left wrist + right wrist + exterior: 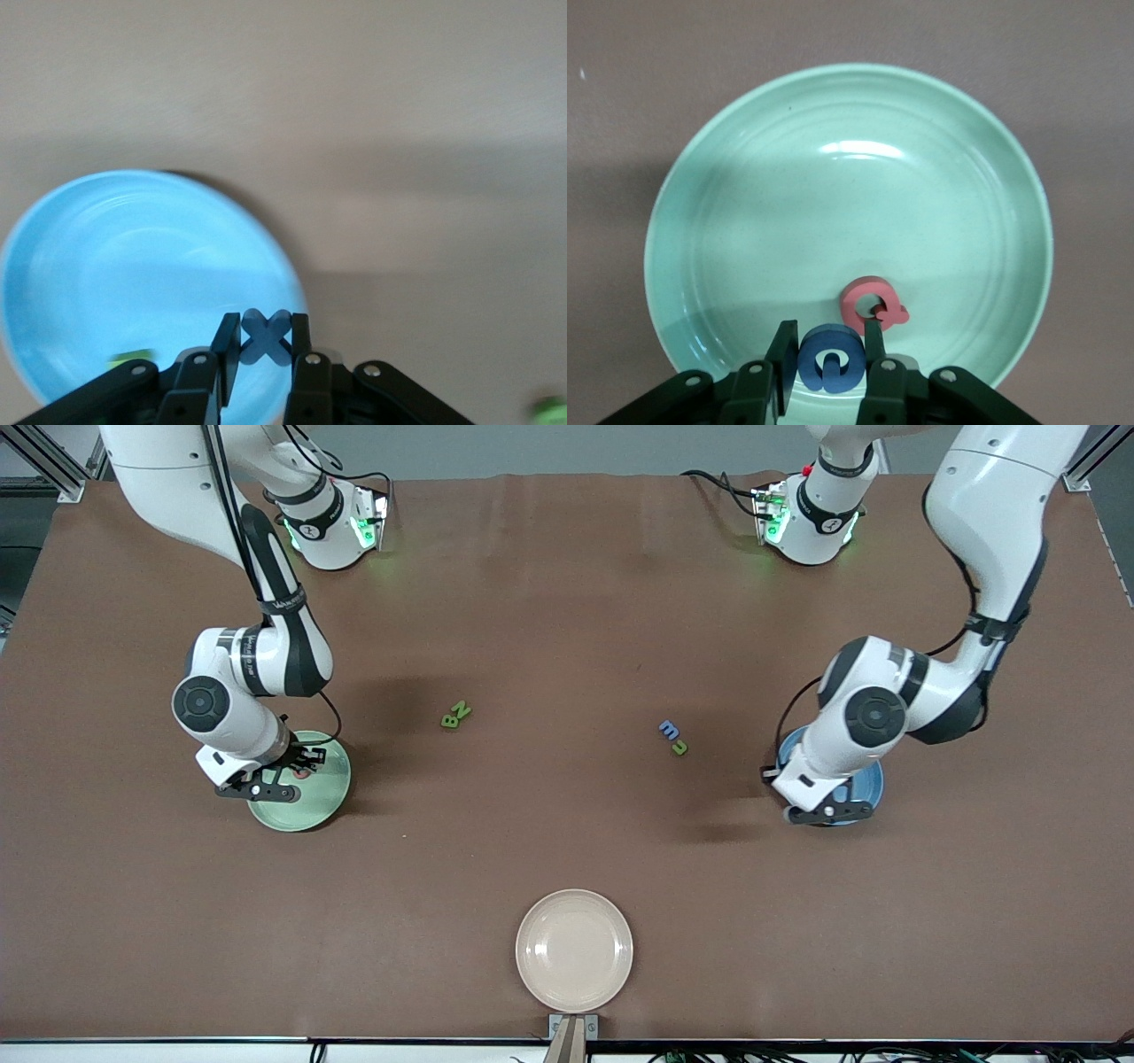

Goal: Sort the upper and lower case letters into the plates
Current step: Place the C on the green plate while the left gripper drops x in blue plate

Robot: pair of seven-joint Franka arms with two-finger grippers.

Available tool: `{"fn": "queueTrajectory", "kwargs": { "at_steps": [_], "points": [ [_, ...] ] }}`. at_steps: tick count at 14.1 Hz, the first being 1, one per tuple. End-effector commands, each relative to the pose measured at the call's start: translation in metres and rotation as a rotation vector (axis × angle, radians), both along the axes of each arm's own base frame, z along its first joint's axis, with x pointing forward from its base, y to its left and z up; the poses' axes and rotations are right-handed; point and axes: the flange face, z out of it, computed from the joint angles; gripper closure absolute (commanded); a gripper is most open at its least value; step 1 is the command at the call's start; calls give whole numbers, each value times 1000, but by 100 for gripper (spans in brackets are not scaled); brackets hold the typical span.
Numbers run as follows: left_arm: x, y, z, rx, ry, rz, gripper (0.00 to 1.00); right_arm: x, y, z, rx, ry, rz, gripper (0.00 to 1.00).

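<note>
Right wrist view shows my right gripper [830,363] pinching a dark blue letter [830,358] between its fingers, low over the mint green plate [744,230], where a pink letter [872,303] already lies just beside it. Over at the left arm's end of the surface, my left gripper [266,350] hangs above the edge of the blue plate [106,274] with its fingers pinching a blue x [266,336]; something green [127,359] lies in that plate. Between the plates, a green B and Z [456,715] and a blue m with a green letter [672,737] wait on the brown surface [567,602], while the cream plate [574,950] sits nearest the front camera, unused. My worry is the x: released this close to the rim, it could tip outside. The blue letter might also land on the pink one and bounce, or cling to a finger as it opens
</note>
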Motion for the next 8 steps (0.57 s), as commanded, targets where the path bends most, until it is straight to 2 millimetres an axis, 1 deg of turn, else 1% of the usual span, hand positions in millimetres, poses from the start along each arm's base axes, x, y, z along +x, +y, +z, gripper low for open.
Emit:
{"fn": "queueTrajectory", "kwargs": {
  "at_steps": [1, 2, 3, 4, 5, 6, 7, 8],
  "points": [
    [-10, 44, -8, 51, 7, -74, 84, -5, 6, -9, 21, 9, -5, 95],
    [-10, 55, -12, 59, 9, -85, 84, -6, 7, -10, 22, 11, -6, 83],
    [-10, 65, -19, 64, 16, -99, 84, -5, 8, -9, 24, 14, 3, 60],
    [-8, 72, -23, 62, 3, -103, 84, -4, 6, -8, 26, 14, 16, 11],
    [-8, 73, -28, 53, -4, -104, 84, -2, 4, -5, 28, 10, 17, 0],
    [-7, 73, -32, 47, -5, -104, 84, 0, 6, -1, 31, 16, 16, 0],
    [-6, 73, -35, 45, -12, -113, 84, 6, 10, 10, 36, 32, 9, 0],
    [-5, 75, -39, 39, -21, -118, 84, 7, 17, 16, 44, 54, 4, 0]
  ]
}}
